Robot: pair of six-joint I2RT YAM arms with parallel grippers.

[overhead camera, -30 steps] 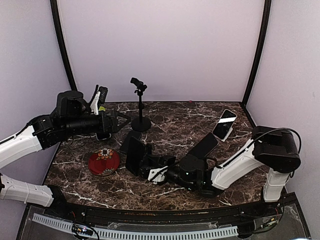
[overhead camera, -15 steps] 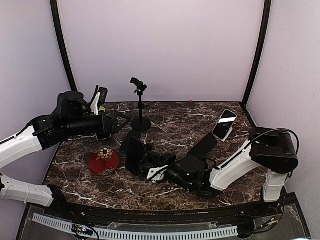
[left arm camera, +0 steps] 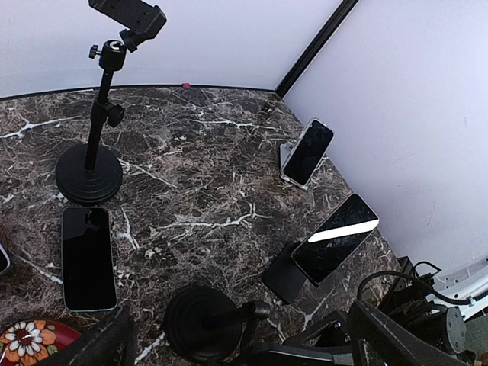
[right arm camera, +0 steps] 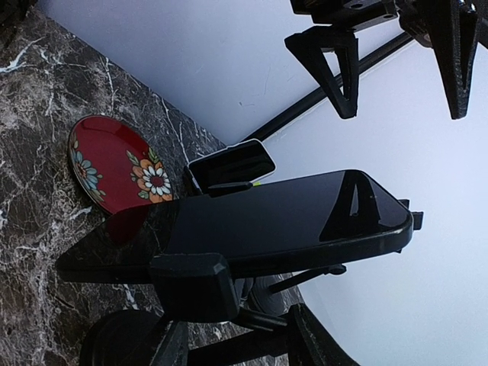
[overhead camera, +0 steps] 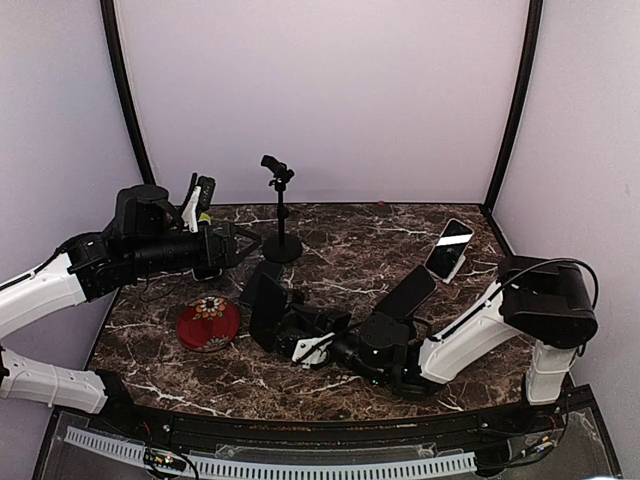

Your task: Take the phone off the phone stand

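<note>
Dark marble table [overhead camera: 340,240], red floral plate [overhead camera: 208,323] at 9 o'clock, tall round-based stand [overhead camera: 282,248] at 12, flat phone [left arm camera: 88,259] just in front of it, low round-based phone stand [left arm camera: 202,324] near centre, propped phones at 2 [overhead camera: 449,249] and 3 [overhead camera: 408,293]

Five phones [left arm camera: 88,258] [left arm camera: 307,151] [left arm camera: 335,238] [right arm camera: 252,221] [right arm camera: 232,162], five stands [left arm camera: 90,171] [left arm camera: 200,328] [left arm camera: 280,280] [left arm camera: 284,156] [overhead camera: 188,208], one plate [overhead camera: 207,325]

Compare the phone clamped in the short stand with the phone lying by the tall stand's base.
The clamped phone is held up in the short stand; the loose phone lies flat on the marble table. The clamped phone sits near the red plate; the loose phone lies beside the tall stand, farther back. Both are dark slabs with blank screens.
</note>
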